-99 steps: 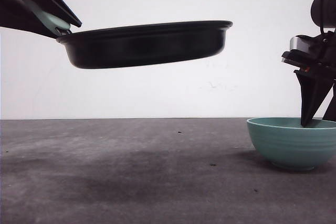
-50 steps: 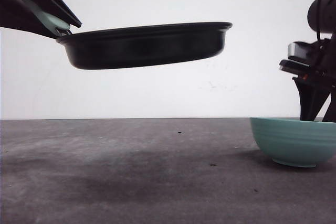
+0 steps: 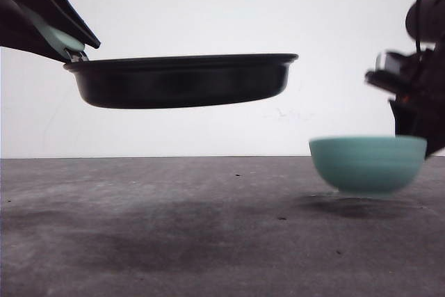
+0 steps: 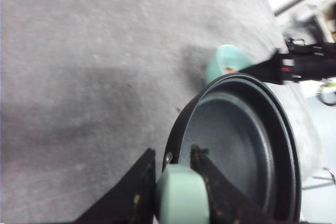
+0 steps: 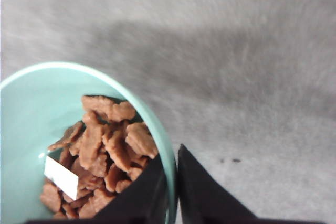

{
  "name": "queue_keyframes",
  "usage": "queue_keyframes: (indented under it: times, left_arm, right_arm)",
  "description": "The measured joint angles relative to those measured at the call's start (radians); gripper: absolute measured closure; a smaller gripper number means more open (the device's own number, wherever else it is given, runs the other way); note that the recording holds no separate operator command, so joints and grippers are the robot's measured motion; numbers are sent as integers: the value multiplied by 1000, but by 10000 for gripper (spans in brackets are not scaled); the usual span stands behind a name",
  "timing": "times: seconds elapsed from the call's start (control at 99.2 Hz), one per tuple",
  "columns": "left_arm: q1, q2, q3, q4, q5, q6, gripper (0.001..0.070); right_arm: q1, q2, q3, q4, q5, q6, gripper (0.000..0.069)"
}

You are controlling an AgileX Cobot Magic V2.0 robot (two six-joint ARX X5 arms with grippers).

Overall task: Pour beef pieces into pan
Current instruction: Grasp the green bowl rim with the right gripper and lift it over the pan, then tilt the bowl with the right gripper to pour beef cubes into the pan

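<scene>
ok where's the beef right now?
Still in the teal bowl, heaped on its floor in the right wrist view. The right gripper clamps the bowl's rim, holding it just off the table at front-view right.

The ribbed teal ceramic bowl (image 3: pixel 368 165), which a second ago sat on the grey table (image 3: pixel 174 241), now hangs clear above it, lifted by the right gripper (image 3: pixel 417 126) pinching its rim, and has shifted toward the shallow round black frying pan (image 3: pixel 182 80). That pan, held by its mint-green handle (image 3: pixel 57 37) in the left gripper (image 3: pixel 66 41), has levelled out and moved slightly away from the bowl.
</scene>
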Motion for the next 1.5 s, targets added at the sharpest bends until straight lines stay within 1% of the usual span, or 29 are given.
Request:
queue_keyframes:
  times: [0.222, 0.373, 0.434, 0.575, 0.635, 0.716, 0.888, 0.968, 1.089, 1.23, 1.301, 1.503]
  left_arm:
    - [-9, 20, 0, 2, -3, -5, 648]
    - [-53, 71, 4, 2, -6, -12, 648]
    - [-74, 98, 21, -3, -14, -12, 648]
    - [-105, 151, 85, 11, -23, -12, 648]
    - [-108, 171, 105, 12, -23, -13, 649]
    - [-110, 196, 125, 14, -23, -13, 648]
    - [-110, 217, 165, 9, -25, -11, 648]
    - [-110, 226, 202, -1, -25, -8, 649]
    - [-110, 241, 245, -21, -25, 8, 649]
    - [-110, 257, 258, -39, -25, 22, 649]
    - [-110, 257, 259, -47, -25, 23, 649]
    - [-110, 257, 259, -72, -26, 23, 649]
  right_arm:
    - [58, -196, 0, 57, 3, 20, 677]
    - [180, -312, 0, 61, 41, 52, 677]
    - [243, -342, 0, 66, 82, 66, 677]
    - [400, -395, 0, 116, 229, 91, 677]
    - [468, -415, 0, 143, 310, 90, 677]
    - [559, -430, 0, 170, 443, 76, 677]
    - [724, -423, 0, 176, 768, 11, 677]
    - [779, -423, 0, 222, 885, -11, 677]
    - [840, -423, 0, 300, 994, -65, 677]
    - [895, -414, 0, 351, 1098, -158, 677]
    - [910, -402, 0, 357, 1163, -186, 677]
    - [924, -390, -2, 390, 1221, -227, 678]
